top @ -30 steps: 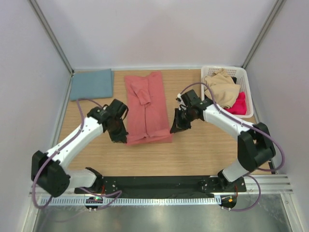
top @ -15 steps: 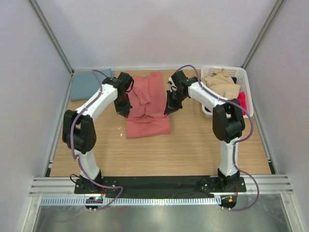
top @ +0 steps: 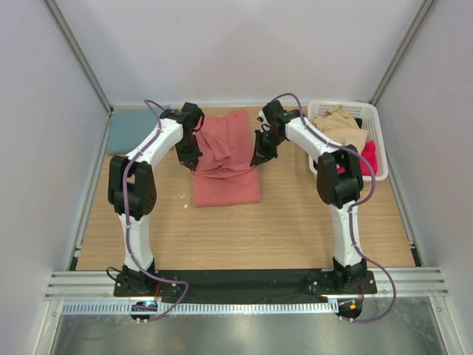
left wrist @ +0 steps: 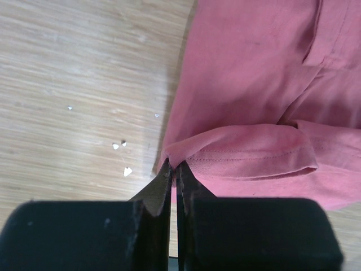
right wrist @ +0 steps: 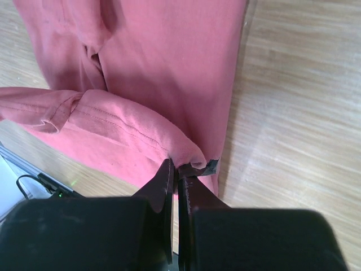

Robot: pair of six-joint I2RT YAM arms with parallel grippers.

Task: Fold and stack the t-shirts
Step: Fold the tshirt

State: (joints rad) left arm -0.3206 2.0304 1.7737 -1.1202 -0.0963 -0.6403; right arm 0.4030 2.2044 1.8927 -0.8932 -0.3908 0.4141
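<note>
Our left gripper (top: 194, 162) and right gripper (top: 258, 158) each clamp a hem corner of the salmon-red t-shirt (top: 225, 188). Its long axis runs on from both toward 12 o'clock.

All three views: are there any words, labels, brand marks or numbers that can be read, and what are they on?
None can be read.
The salmon-red cloth t-shirt, the folded teal-blue cloth t-shirt and the white plastic basket show no print or label.
The small electronics board with a green light is too small to read.

A lab test booth: white panel walls (top: 236, 44), wooden bench (top: 295, 222).
</note>
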